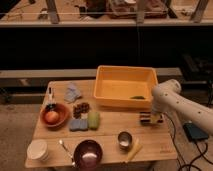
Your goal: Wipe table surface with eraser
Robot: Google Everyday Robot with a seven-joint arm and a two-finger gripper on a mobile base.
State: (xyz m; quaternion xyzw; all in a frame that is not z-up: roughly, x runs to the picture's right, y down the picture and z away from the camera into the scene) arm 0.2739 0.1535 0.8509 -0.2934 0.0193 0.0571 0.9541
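The table surface [111, 129] is a light wooden plank top in the middle of the camera view. My gripper [150, 119] is low over its right side, just in front of the yellow bin, at the end of the white arm [172, 102]. A small block with dark and light stripes, the eraser [145, 118], shows at the gripper's tip, on or just above the wood. I cannot tell whether the gripper holds it.
A yellow bin [106, 89] stands at the back right. A metal cup [124, 139], a yellow stick [133, 150] and a purple bowl [88, 152] are along the front. Blue sponge [77, 124], green sponge [93, 120] and an orange bowl [55, 115] sit left.
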